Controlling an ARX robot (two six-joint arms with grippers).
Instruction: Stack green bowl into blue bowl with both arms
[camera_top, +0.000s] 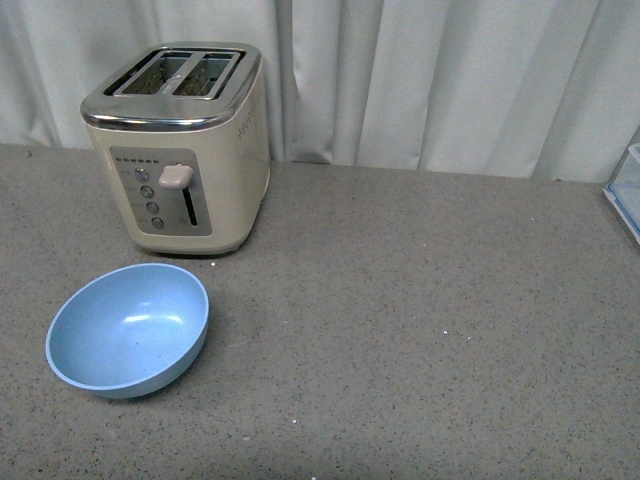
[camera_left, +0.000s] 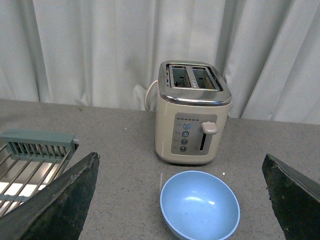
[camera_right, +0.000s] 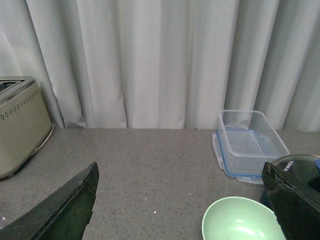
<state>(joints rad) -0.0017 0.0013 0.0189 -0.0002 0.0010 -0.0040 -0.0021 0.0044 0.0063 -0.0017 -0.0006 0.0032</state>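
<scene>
blue bowl (camera_top: 127, 330) sits empty (so does green bowl (camera_right: 240, 222)) before toaster (camera_top: 190, 150).

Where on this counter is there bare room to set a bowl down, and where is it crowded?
The widest bare patch of counter lies between the toaster with the blue bowl and the clear container. Crowded: toaster and blue bowl sit close together; the green bowl, container and a dark lid cluster too.
</scene>
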